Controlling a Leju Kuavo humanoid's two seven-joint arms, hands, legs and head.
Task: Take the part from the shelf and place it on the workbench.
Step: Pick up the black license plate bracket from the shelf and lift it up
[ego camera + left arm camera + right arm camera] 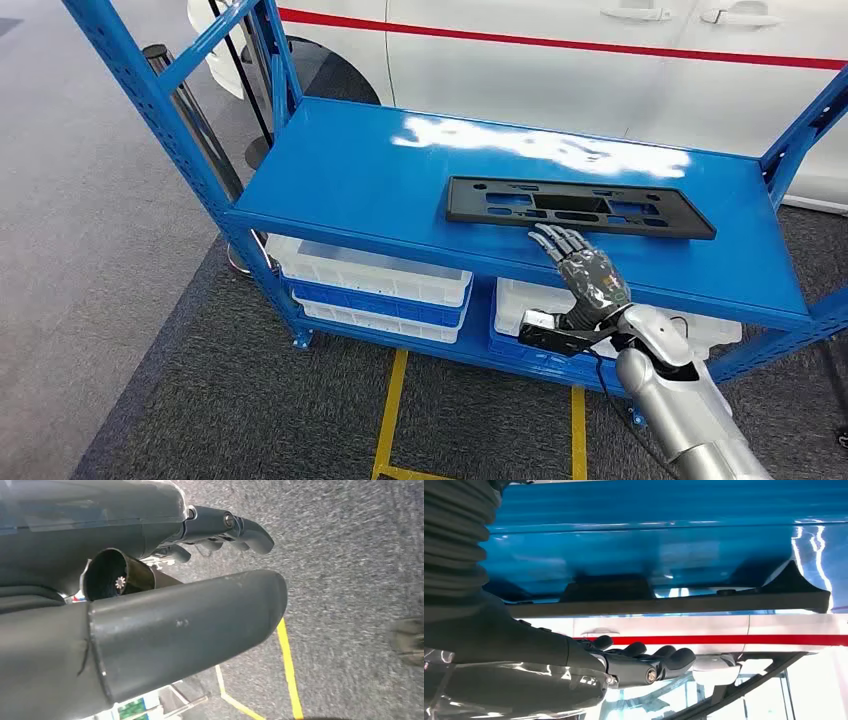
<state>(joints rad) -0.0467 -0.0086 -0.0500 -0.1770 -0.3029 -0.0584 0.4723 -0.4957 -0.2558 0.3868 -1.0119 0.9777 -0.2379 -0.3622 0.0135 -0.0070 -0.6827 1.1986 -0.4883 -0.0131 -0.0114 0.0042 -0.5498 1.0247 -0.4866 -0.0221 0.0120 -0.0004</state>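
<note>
While your right robot hand (583, 272) hovers released, fingers extended, the black part (578, 206) lies flat on the blue shelf (340, 175) just at its 12 o'clock. Your left robot hand (220, 535) hangs over grey carpet (350, 555), fingers loosely curled, holding nothing.

Long flat black slotted part (580, 206) lying on blue shelf (360, 170) top, near its front edge.

The white car (560, 60) behind the shelf (340, 170) gets chopped off by the top edge. The right hand (585, 285) covers part of a white bin (530, 300) underneath. Something brownish (410, 640) on the floor is too blurry to identify.
</note>
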